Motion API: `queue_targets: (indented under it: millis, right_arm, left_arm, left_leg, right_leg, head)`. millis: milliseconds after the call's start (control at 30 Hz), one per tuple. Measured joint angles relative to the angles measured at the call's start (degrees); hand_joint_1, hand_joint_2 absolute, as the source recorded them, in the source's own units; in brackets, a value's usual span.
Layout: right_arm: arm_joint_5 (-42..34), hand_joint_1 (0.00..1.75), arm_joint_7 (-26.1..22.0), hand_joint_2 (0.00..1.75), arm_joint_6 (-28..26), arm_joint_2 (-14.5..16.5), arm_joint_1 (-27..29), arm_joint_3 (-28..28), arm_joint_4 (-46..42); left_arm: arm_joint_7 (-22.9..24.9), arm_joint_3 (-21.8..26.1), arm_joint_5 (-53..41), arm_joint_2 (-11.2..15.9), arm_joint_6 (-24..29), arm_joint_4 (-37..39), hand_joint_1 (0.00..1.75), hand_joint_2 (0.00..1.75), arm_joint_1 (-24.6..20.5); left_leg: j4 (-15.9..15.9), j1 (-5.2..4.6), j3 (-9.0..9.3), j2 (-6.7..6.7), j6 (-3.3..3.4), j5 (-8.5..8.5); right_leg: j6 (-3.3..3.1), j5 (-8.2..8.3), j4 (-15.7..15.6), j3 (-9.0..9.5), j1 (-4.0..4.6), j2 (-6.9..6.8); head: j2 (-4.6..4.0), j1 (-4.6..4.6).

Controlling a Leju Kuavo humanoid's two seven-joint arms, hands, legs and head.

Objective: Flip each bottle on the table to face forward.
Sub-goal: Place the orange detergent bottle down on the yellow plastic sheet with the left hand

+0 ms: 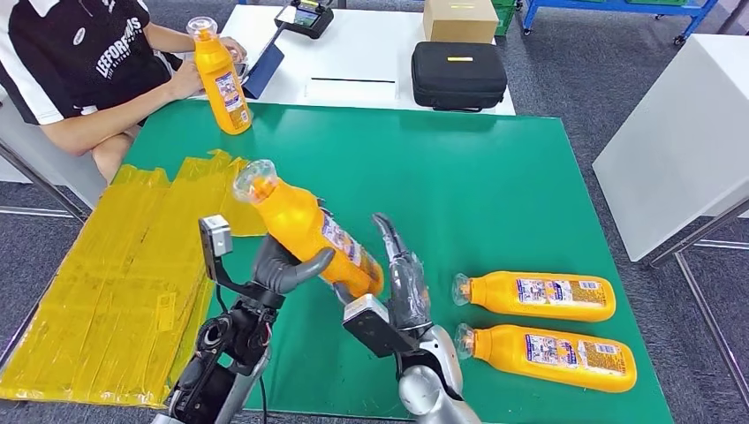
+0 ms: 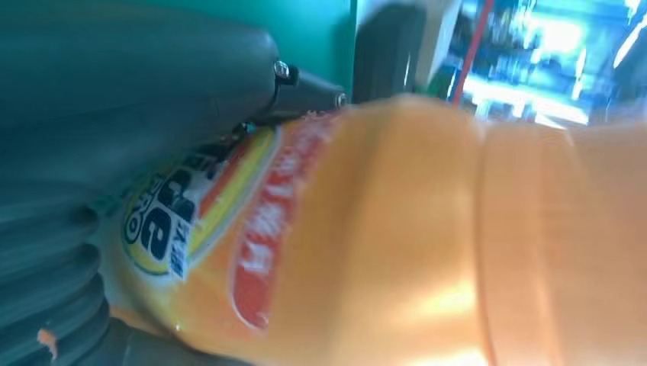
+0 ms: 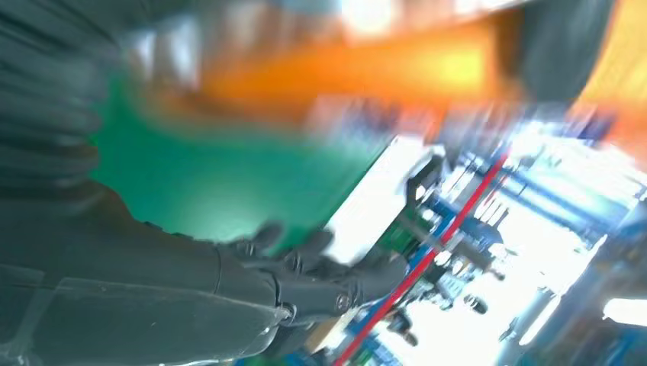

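Note:
My left hand (image 1: 283,265) grips an orange bottle (image 1: 305,225) around its lower body and holds it above the green table (image 1: 459,177), tilted with its clear cap up and to the left. Its printed label (image 2: 175,221) shows close up beside the thumb (image 2: 137,76) in the left wrist view. My right hand (image 1: 402,278) stands just right of the bottle's base with its fingers (image 3: 320,282) stretched out and nothing in them. Two more orange bottles (image 1: 539,296) (image 1: 552,355) lie on their sides at the near right, caps pointing left. Another bottle (image 1: 221,79) stands upright at the far left.
A yellow sheet (image 1: 115,283) covers the table's left part. A seated person (image 1: 88,62) is at the far left, a hand near the upright bottle. Behind, a white table (image 1: 353,53) carries a black case (image 1: 457,75) and a cardboard box (image 1: 459,19).

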Motion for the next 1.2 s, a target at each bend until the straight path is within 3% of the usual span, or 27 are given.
queue_targets:
  millis: [400, 467, 533, 600, 700, 733, 800, 867, 933, 967, 1000, 1033, 1100, 1200]
  right_arm:
    - [-2.1, 0.0, -0.3, 1.75, -1.1, -0.4, 1.4, -1.5, -2.8]
    - [-2.7, 0.0, -0.3, 1.75, -1.2, -0.4, 1.5, -1.7, -2.9]
    - [-3.2, 0.0, -0.3, 1.75, -1.3, -0.4, 1.6, -2.0, -3.2]
    - [-3.4, 0.0, -0.3, 1.75, -1.4, -0.4, 2.0, -2.4, -3.9]
    - [-3.1, 0.0, 0.1, 1.75, -1.1, -0.4, 2.6, -2.8, -5.3]
    - [-2.9, 0.0, 0.2, 1.75, -0.8, -0.3, 2.7, -2.9, -5.6]
    - [-2.8, 0.0, 0.3, 1.75, -0.2, -0.2, 2.7, -3.0, -6.0]
    - [-2.8, 0.0, 0.1, 1.75, 0.5, -0.1, 2.5, -3.1, -6.1]
    - [-3.0, 0.0, -0.1, 1.75, 1.1, 0.1, 2.1, -3.2, -6.2]
    - [-3.1, 0.0, -0.2, 1.75, 1.3, 0.2, 2.0, -3.2, -6.2]
    - [-3.1, 0.0, -0.2, 1.75, 1.5, 0.2, 1.9, -3.3, -6.2]
    - [-3.1, 0.0, -0.3, 1.75, 1.7, 0.2, 1.7, -3.4, -6.2]
    - [-2.9, 0.0, -0.3, 1.75, 2.2, 0.3, 1.4, -3.4, -6.2]
    - [-2.7, 0.0, 0.0, 1.75, 3.1, 0.4, 1.2, -3.5, -6.2]
  left_arm:
    - [-0.7, 3.0, -1.9, 0.0, 5.2, -0.8, 1.75, 1.75, 0.0]
    - [-1.5, 3.2, -3.9, 0.0, 8.2, -0.9, 1.75, 1.75, 0.0]
    - [-3.7, 3.3, -10.3, 0.0, 17.1, -1.3, 1.75, 1.75, 0.0]
    - [-5.6, 3.3, -22.0, 0.1, 31.1, -2.0, 1.75, 1.75, 0.0]
    - [-3.3, 4.2, -51.6, -0.2, 50.9, -3.9, 1.75, 1.75, 0.3]
    - [-1.2, 5.3, -65.1, -0.6, 54.5, -5.1, 1.75, 1.75, 0.5]
    - [5.6, 7.4, -93.4, -0.3, 56.8, -7.2, 1.75, 1.75, 0.1]
    - [19.6, 5.6, -111.1, 2.8, 56.4, -5.9, 1.75, 1.75, -3.4]
    - [41.7, -0.8, -114.1, 6.6, 55.3, -1.4, 1.75, 1.75, -8.6]
    - [51.0, -5.1, -113.3, 8.0, 54.8, 0.9, 1.75, 1.75, -10.6]
    - [57.2, -10.0, -112.3, 9.3, 54.3, 2.9, 1.75, 1.75, -12.1]
    - [59.9, -14.7, -111.4, 10.2, 53.7, 4.9, 1.75, 1.75, -13.1]
    - [59.6, -21.7, -110.2, 11.0, 52.4, 9.4, 1.75, 1.75, -14.1]
    - [59.2, -26.0, -109.5, 11.1, 51.9, 16.3, 1.75, 1.75, -14.4]
  left_leg:
    - [0.0, 0.0, 0.0, -0.03, 0.0, 0.0]
    - [0.0, 0.0, 0.0, -0.03, 0.0, 0.0]
    - [0.0, 0.0, 0.0, -0.02, 0.0, 0.0]
    - [0.0, 0.0, 0.0, -0.02, 0.0, 0.0]
    - [0.0, 0.01, -0.01, -0.04, 0.0, 0.0]
    - [0.0, 0.01, -0.01, -0.05, 0.0, 0.0]
    - [0.0, 0.01, -0.01, -0.08, 0.0, 0.0]
    - [0.0, 0.0, -0.03, 0.0, -0.02, 0.02]
    - [0.0, -0.01, -0.04, 0.17, -0.05, 0.04]
    - [0.0, 0.01, -0.04, 0.2, -0.03, 0.08]
    - [0.0, 0.03, -0.02, 0.13, -0.01, 0.13]
    - [0.0, 0.05, -0.02, 0.05, 0.01, 0.17]
    - [0.0, 0.05, -0.02, -0.04, 0.02, 0.18]
    - [0.0, -0.01, -0.02, 0.24, -0.02, 0.1]
  right_leg:
    - [0.0, 0.0, 0.0, 0.0, 0.0, 0.0]
    - [0.0, 0.0, 0.0, 0.0, 0.0, 0.0]
    - [0.0, 0.0, 0.0, 0.0, 0.0, 0.0]
    - [0.0, 0.0, 0.0, 0.0, 0.01, 0.0]
    - [0.0, 0.0, 0.0, 0.0, 0.01, -0.01]
    - [-0.01, -0.01, 0.0, 0.01, 0.01, -0.01]
    - [-0.02, -0.03, 0.0, -0.05, 0.0, -0.03]
    - [-0.08, 0.03, 0.0, -0.24, -0.01, -0.01]
    - [-0.14, 0.12, 0.0, -0.3, 0.01, 0.06]
    - [-0.17, 0.14, 0.0, -0.22, 0.03, 0.07]
    - [-0.18, 0.13, 0.0, -0.15, 0.05, 0.05]
    - [-0.18, 0.13, 0.0, -0.08, 0.06, -0.01]
    - [-0.18, 0.13, 0.0, 0.0, 0.04, -0.05]
    - [-0.16, 0.16, 0.0, -0.07, 0.0, 0.14]
  head:
    - [0.0, 0.01]
    - [0.0, 0.01]
    - [0.0, 0.01]
    - [0.0, 0.01]
    - [0.0, -0.01]
    - [0.0, -0.01]
    - [0.0, 0.03]
    - [0.0, 0.06]
    - [0.0, 0.02]
    - [0.0, -0.04]
    - [0.0, -0.05]
    - [0.0, -0.07]
    - [0.0, -0.07]
    - [0.0, -0.08]
